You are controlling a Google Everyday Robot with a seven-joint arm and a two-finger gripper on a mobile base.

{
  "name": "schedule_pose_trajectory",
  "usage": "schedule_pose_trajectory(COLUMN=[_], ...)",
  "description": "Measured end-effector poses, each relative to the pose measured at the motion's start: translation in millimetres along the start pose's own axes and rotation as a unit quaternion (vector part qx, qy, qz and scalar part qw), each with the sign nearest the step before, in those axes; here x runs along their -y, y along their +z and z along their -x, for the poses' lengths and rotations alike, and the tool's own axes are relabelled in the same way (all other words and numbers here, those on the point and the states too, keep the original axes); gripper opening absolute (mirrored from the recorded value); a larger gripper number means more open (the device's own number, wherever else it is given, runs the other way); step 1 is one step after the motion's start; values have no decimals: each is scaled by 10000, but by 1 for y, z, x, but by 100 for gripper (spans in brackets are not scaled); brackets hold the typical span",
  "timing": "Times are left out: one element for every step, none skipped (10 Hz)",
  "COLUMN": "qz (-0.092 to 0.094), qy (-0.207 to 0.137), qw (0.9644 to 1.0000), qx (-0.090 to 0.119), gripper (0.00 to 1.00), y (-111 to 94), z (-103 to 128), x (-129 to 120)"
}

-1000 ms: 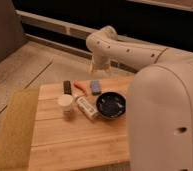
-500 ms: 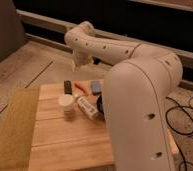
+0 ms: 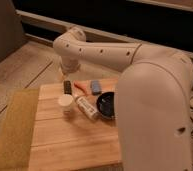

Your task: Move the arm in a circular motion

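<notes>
The large cream-white robot arm [image 3: 140, 80] of thick, smooth tubular segments fills the right side of the scene, its bulky near segment rising in the foreground and hiding the right end of the light wooden slatted table [image 3: 65, 145]. From there a long segment with a row of small dark holes reaches up and to the left, ending in a rounded joint above the table's far edge, then turns downward. The gripper [image 3: 65, 72] hangs at that lower end, just beyond the far left part of the table, above the floor; from where I stand I cannot tell what it is doing or whether it has hold of anything. On the table, close together near the far middle, sit a small black rectangular block [image 3: 67, 87], an orange carrot-shaped piece [image 3: 81, 87] lying beside it, and a small blue rectangular sponge-like piece [image 3: 95, 87] to the right of that. Nearer the front stands a small white paper cup [image 3: 65, 103], upright, with a white tube-shaped bottle [image 3: 86, 108] lying on its side just to its right. A black round bowl [image 3: 106, 104] rests next to the bottle, partly covered by the arm. A yellowish-green woven mat [image 3: 12, 130] lies along the table's left side.
</notes>
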Motion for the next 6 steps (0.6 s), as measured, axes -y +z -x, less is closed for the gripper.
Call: schedule_pose_trajectory(qz=[13, -16, -93, -213, -401, -661], qy=[-38, -31, 107, 331, 595, 922], qw=[10000, 10000, 9999, 9992, 9974, 9935], qx=[-26, -61, -88, -79, -68, -50], gripper=[65, 65, 65, 65, 65, 65], y=[-2, -4, -7, -10, -14, -18], z=[-13, -27, -43, -52, -59, -64], x=[-7, -8, 1, 17, 41, 72])
